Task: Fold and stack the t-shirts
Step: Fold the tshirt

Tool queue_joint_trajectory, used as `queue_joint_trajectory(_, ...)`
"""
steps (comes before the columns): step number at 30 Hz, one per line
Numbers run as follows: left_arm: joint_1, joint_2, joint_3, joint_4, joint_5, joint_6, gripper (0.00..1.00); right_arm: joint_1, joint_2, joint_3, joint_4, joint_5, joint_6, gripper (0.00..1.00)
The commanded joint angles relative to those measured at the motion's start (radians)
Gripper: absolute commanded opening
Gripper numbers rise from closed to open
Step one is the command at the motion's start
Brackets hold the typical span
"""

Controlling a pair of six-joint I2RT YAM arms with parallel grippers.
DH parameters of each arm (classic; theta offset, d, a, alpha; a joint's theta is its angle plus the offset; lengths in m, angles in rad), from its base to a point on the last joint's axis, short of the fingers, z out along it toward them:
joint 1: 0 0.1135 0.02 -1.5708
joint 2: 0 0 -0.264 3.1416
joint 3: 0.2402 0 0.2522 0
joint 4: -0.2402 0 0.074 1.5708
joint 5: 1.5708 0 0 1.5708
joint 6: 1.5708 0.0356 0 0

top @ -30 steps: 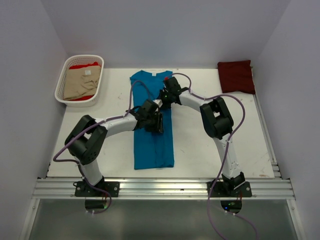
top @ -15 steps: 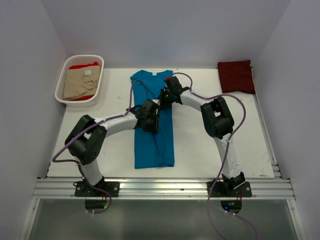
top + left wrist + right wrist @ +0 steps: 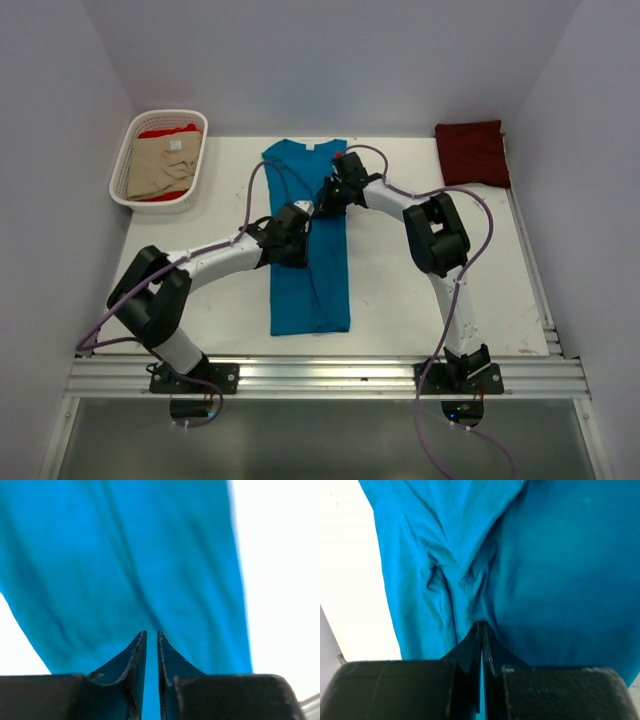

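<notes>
**Teal-blue t-shirt (image 3: 310,280) lying flat under both grippers**

Right gripper (image 3: 481,625) is pinching puckered cloth in the shirt's upper half, jaws together. Left gripper (image 3: 151,633) is sitting at mid-shirt, jaws a narrow slit apart; whether it is gripping cannot be told.

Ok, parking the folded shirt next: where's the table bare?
Most bare table lies right of the teal t-shirt, nearer than the maroon t-shirt, right arm spanning it. Smaller: between white basket and teal t-shirt. Crowded where left gripper and right gripper are over the shirt.
</notes>
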Motion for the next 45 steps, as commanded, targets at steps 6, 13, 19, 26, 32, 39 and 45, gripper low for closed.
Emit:
queue_joint_trajectory(6, -0.029, -0.046, 0.087, -0.015, -0.035, 0.034, 0.09, -0.027, 0.026, -0.04, -0.08, 0.081, -0.034, 0.0)
queue_joint_trajectory(13, -0.095, 0.008, 0.149, -0.082, -0.01, 0.113, 0.4, -0.027, 0.027, -0.042, -0.083, 0.08, -0.034, 0.0)
queue_joint_trajectory(19, -0.152, 0.033, 0.181, -0.154, -0.016, 0.121, 0.51, -0.028, 0.029, -0.04, -0.083, 0.08, -0.035, 0.0)
queue_joint_trajectory(26, -0.181, 0.051, 0.18, -0.24, -0.076, 0.069, 0.51, -0.028, 0.03, -0.04, -0.081, 0.08, -0.034, 0.0)
queue_joint_trajectory(32, -0.189, 0.091, 0.148, -0.24, -0.079, 0.052, 0.47, -0.03, 0.03, -0.049, -0.073, 0.075, -0.028, 0.0)
queue_joint_trajectory(39, -0.221, 0.11, 0.134, -0.203, -0.055, 0.043, 0.44, -0.033, 0.03, -0.051, -0.07, 0.074, -0.028, 0.0)
queue_joint_trajectory(45, -0.227, 0.122, 0.135, -0.2, -0.052, 0.04, 0.42, -0.034, 0.03, -0.054, -0.067, 0.072, -0.028, 0.0)
